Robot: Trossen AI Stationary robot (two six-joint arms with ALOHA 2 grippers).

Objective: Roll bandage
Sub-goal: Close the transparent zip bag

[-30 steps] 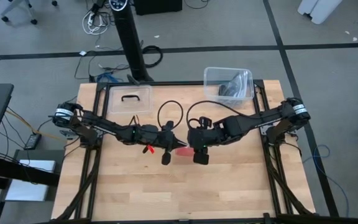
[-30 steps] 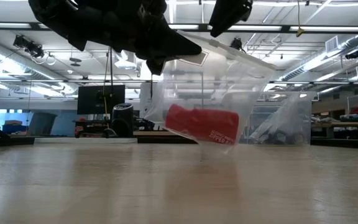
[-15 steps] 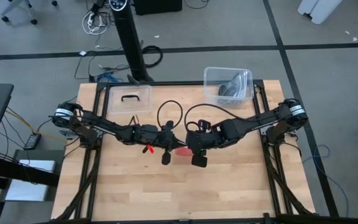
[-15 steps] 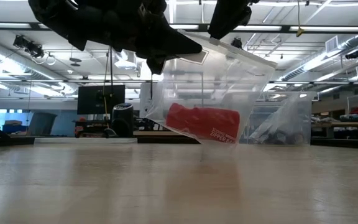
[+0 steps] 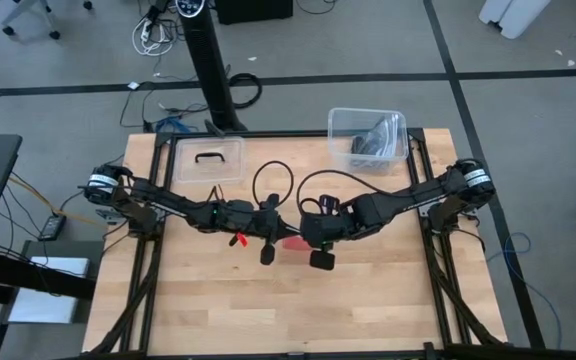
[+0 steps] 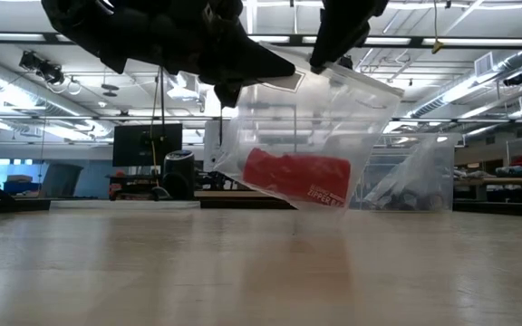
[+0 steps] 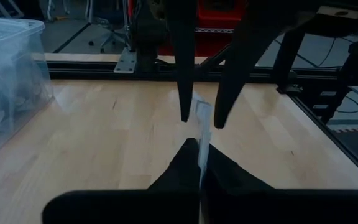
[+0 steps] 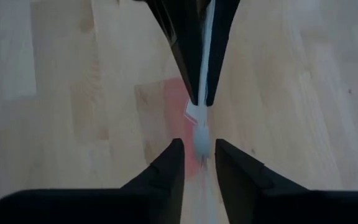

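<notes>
Two tools (image 6: 288, 68) flank bag (image 6: 333, 118); low view reveals bandage (image 6: 297, 178) inside.

Bandage (image 6: 295, 178): bright red soft fabric, a short stubby roll. Lies on its side, slightly tilted, enclosed in a clear plastic bag (image 6: 333, 118) hanging above the worktop (image 6: 261, 272) centre.

You could barely see the bandage (image 5: 292, 242) from above; the arms hid most of it. The writing on the plastic bag (image 6: 333, 118) was too small to read.
</notes>
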